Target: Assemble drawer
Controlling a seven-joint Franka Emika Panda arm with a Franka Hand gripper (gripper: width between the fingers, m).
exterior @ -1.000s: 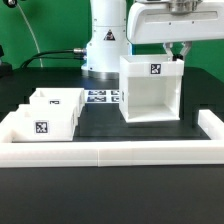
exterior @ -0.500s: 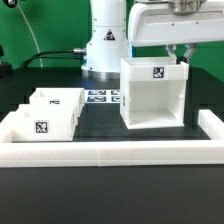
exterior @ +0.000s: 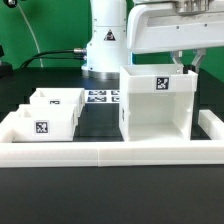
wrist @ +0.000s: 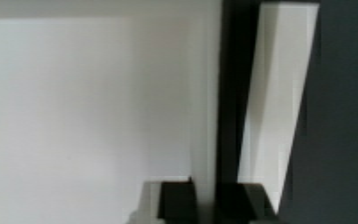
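Tabletop (exterior: 100, 125), black and matte, is carrying everything in the exterior view. A long low white border wall (exterior: 110, 152) is running across it, with bare tabletop in front, and turning back at both ends. Behind the work area the white robot arm (exterior: 105, 40) is rising from its base, with its upper part reaching across to the exterior view's right.

The drawer housing (exterior: 155, 110), a tall white box with its open side facing the camera, is standing on the exterior view's right, just behind the border wall. Whether its base is touching the table cannot be told. A black-and-white tag (exterior: 161, 84) is showing on its upper front band.

Two small open-top trays are sitting well apart from the housing, on the exterior view's left. The front tray (exterior: 25, 125) is lying just behind the border wall and showing a tag (exterior: 41, 127) on its face. The rear tray (exterior: 58, 100) is sitting just behind it. Between the trays and the housing, farther back, the marker board (exterior: 100, 97) is lying flat.

The gripper (exterior: 187, 68) is hanging at the top of the housing's right wall. In the wrist view the gripper (wrist: 211, 200) is straddling a thin white wall of the housing (wrist: 87, 100), and its fingers (wrist: 172, 200) are pressing in on that wall from both sides.
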